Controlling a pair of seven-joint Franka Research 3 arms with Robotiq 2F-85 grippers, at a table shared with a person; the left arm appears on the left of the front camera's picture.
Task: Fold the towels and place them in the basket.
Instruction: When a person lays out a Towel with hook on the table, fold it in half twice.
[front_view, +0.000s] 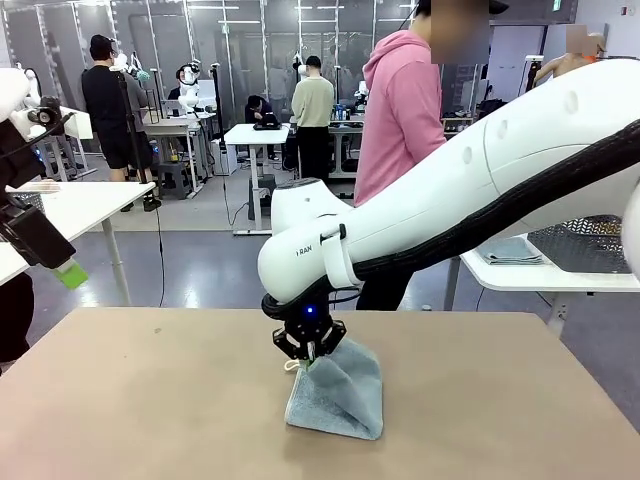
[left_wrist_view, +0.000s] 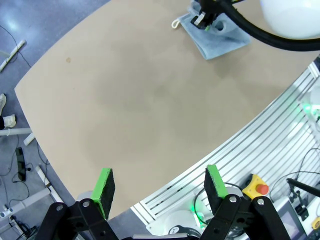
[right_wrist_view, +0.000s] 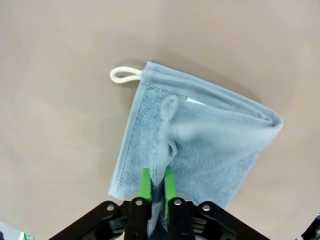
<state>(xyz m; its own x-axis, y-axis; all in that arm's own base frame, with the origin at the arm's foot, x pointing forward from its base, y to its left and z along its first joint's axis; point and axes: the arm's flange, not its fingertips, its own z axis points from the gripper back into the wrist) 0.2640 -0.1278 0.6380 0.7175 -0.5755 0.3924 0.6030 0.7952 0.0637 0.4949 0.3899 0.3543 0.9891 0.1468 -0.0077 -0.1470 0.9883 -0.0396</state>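
Note:
A pale blue-grey towel (front_view: 340, 395) stands tented on the brown table (front_view: 150, 400), one fold lifted into a peak. My right gripper (front_view: 308, 362) points down at that peak. In the right wrist view its green pads (right_wrist_view: 145, 184) sit close together with a pinch of the towel (right_wrist_view: 200, 145) between them. The towel's white loop (right_wrist_view: 124, 75) lies flat on the table. My left gripper (left_wrist_view: 160, 187) is open and holds nothing, raised off the table's left side (front_view: 65, 270). From there the towel (left_wrist_view: 215, 37) and the right gripper (left_wrist_view: 205, 20) show far off.
A dark mesh basket (front_view: 590, 243) and a folded cloth (front_view: 510, 250) rest on a white side table at the right. A person in a pink hoodie (front_view: 400, 110) stands beyond the far edge. The aluminium frame (left_wrist_view: 260, 145) runs along the table's near side.

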